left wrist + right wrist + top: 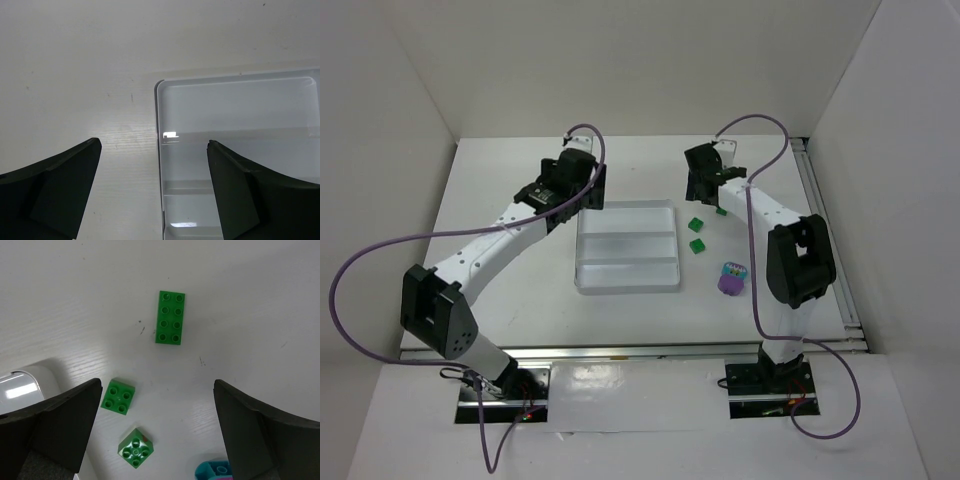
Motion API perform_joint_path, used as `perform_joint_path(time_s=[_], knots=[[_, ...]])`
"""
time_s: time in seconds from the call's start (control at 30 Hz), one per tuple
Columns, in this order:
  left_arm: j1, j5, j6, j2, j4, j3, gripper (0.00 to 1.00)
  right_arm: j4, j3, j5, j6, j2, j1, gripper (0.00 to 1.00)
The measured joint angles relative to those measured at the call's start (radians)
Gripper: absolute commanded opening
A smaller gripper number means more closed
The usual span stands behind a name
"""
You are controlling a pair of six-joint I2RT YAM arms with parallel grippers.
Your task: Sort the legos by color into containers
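Note:
Three green legos lie on the table right of the clear tray (626,240): a long one (170,317) and two square ones (118,396) (135,448). From above the squares show (696,224) (698,246); the long one (720,211) is partly hidden by the right arm. A teal-and-lilac piece (734,270) sits just behind the purple cup; its teal edge shows in the right wrist view (220,471). My right gripper (157,387) (702,186) is open and empty above the green legos. My left gripper (153,145) (592,192) is open and empty over the tray's far left corner (158,100).
The small purple round cup (730,284) stands right of the tray's near end. All three tray compartments, split by two ridges (626,260), hold nothing. White walls enclose the table on the left, back and right. A corner of the tray (25,382) shows beside my right gripper's left finger.

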Motion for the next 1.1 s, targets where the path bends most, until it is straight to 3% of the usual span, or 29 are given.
perform_joint_path(time_s=[0.33, 0.7, 1.1], knots=[[0.0, 0.037, -0.007, 0.004, -0.021, 0.0, 1.0, 0.015, -0.028, -0.037, 0.013, 0.002, -0.024, 1.0], [0.001, 0.076, -0.072, -0.002, -0.043, -0.001, 1.0, 0.044, -0.061, -0.17, 0.018, 0.014, -0.147, 1.0], [0.001, 0.161, -0.074, -0.068, -0.062, -0.071, 1.0, 0.083, 0.093, -0.229, -0.015, 0.263, -0.212, 1.0]])
